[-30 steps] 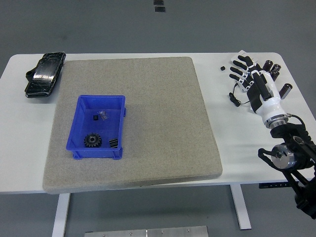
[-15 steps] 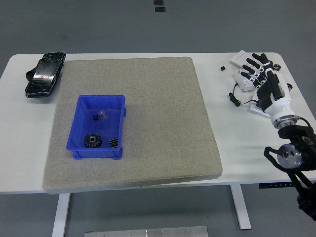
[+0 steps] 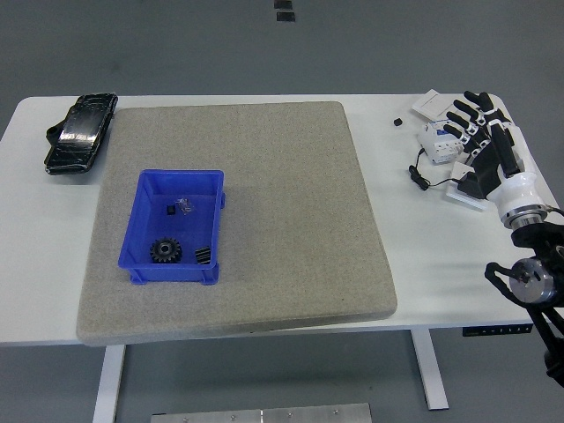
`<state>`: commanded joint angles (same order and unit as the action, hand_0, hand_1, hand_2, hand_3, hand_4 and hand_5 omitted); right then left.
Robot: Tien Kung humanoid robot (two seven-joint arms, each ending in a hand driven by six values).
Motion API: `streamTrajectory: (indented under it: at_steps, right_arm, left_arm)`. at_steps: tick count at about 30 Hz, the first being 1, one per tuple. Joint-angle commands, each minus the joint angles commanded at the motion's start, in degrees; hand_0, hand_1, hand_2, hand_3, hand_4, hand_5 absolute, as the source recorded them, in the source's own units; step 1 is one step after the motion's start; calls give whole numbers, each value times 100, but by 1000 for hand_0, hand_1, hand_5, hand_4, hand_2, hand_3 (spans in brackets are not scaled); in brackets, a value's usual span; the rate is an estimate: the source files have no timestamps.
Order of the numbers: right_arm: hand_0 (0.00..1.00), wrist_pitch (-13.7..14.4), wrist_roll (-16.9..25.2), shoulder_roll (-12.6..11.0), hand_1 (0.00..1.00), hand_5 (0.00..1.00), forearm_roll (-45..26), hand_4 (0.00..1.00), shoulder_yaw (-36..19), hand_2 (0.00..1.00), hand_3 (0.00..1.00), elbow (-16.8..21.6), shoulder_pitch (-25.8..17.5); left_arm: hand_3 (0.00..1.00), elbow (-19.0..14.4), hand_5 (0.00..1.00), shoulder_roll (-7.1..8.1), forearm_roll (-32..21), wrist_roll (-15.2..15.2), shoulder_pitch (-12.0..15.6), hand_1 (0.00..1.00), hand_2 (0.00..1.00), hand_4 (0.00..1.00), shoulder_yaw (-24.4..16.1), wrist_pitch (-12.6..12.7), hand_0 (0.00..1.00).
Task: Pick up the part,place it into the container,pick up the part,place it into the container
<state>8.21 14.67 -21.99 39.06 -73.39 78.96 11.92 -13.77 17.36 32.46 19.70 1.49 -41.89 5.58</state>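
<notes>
Shifted rightward and slightly back toward the table's right edge since the earlier frames: black-and-white five-fingered right hand (image 3: 487, 145), now over the small white boxes (image 3: 438, 141) at the far right corner, now covering the row of dark cylinders seen there a second ago (those now hidden beneath the palm and wrist). Fingers spread and extended, holding nothing. Black forearm and round wrist joint entering from the lower right corner.

Unchanged elsewhere. Lying flat across most of the white table (image 3: 414, 264): large square grey felt mat (image 3: 264, 194). Sitting on the mat's left half: shallow blue plastic rectangular container (image 3: 141, 264). Inside it, toward the near side: black toothed gear part (image 3: 165, 250), with a small black ribbed block (image 3: 204, 256) just beside it on the right. Farther back in the same bin: tiny black cube (image 3: 169, 210) and a small silvery metal piece (image 3: 184, 205), close together.

Off the mat, at the far left corner: glossy black wrapped bundle (image 3: 81, 132). Right of the mat: small black nub (image 3: 398, 122) and a thin black cable (image 3: 425, 179) curling near the white boxes.

Left arm nowhere visible.
</notes>
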Motion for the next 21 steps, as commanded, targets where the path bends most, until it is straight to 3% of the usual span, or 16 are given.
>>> streamTrajectory:
  at_steps: [11,21]
  right_arm:
    - [756,40,-107,-39,736,643,195,918,-209,751,743,90,53]
    - [755,67,-153,-42,735,655,255,917,-298,751,743,148,18]
  left_arm:
    - [569,41,295,94,-211,-111,-234,659,628,709,141,-2,682]
    - [569,45,288,93,-164,-101,-268,659,628,705,101,-8,682]
